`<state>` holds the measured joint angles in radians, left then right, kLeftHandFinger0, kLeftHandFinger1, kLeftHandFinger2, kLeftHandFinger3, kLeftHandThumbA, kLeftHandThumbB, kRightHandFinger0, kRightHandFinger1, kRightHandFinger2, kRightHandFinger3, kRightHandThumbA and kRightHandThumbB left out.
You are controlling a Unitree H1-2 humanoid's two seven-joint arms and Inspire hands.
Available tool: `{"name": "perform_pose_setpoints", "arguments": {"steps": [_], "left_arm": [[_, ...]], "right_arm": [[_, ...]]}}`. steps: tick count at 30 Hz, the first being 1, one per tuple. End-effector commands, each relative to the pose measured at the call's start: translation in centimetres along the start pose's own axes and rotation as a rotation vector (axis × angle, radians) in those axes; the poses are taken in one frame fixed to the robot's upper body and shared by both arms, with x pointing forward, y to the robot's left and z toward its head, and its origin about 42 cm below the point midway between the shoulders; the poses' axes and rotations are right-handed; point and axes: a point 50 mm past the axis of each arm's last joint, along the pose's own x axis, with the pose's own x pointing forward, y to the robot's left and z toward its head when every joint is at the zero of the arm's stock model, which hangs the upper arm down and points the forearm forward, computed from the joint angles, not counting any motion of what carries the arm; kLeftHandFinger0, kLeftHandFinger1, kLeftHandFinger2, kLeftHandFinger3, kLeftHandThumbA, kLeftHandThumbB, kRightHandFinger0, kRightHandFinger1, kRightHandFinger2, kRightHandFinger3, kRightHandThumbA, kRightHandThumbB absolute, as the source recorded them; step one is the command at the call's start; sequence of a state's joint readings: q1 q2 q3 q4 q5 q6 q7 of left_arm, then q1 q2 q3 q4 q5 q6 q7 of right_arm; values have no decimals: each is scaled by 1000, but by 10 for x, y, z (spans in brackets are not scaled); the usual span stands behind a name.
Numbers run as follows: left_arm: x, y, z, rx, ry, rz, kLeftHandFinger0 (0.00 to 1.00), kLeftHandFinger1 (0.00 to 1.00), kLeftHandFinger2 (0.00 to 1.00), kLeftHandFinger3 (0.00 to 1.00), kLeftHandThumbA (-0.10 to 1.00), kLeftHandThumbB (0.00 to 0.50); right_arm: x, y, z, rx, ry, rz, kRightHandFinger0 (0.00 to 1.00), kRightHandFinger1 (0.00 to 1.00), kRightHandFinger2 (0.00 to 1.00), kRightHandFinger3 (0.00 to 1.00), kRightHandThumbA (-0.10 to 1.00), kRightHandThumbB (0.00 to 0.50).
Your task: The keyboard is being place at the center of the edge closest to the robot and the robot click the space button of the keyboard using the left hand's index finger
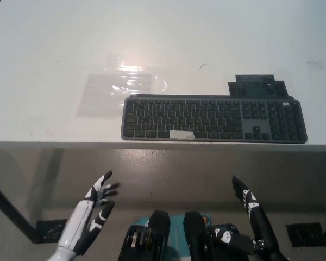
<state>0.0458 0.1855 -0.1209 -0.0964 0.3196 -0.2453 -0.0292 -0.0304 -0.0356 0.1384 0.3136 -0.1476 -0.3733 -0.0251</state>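
A dark grey keyboard (pixel 214 119) lies along the near edge of the white table (pixel 54 43), right of centre. A pale strip marks its space bar (pixel 182 135). My white left hand (pixel 94 209) hangs below and in front of the table edge at lower left, fingers spread and open, well short of the keyboard. My black right hand (pixel 251 209) is low at the right, fingers extended, holding nothing.
A clear plastic sleeve with a paper sheet (pixel 118 91) lies on the table left of the keyboard. A dark flat object (pixel 256 86) sits just behind the keyboard's right part. Table legs and floor show below the edge.
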Motion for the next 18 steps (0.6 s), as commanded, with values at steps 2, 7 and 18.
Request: {"name": "perform_pose_setpoints", "arguments": {"steps": [2,7,18], "left_arm": [[28,18,86,474,-250,-37,0,0,0,1000,1000,404],[53,11,105,569,-290,-44,0,0,0,1000,1000,384],[121,-16,108,628,-281,-106,0,0,0,1000,1000,423]], "right_arm": [[12,2,18,-7,-140,-8,1000,1000,1000,1000,1000,335],[13,1,20,-11,-147,-9,1000,1000,1000,1000,1000,338],[13,-1,20,-18,-150,-15,1000,1000,1000,1000,1000,340]]}}
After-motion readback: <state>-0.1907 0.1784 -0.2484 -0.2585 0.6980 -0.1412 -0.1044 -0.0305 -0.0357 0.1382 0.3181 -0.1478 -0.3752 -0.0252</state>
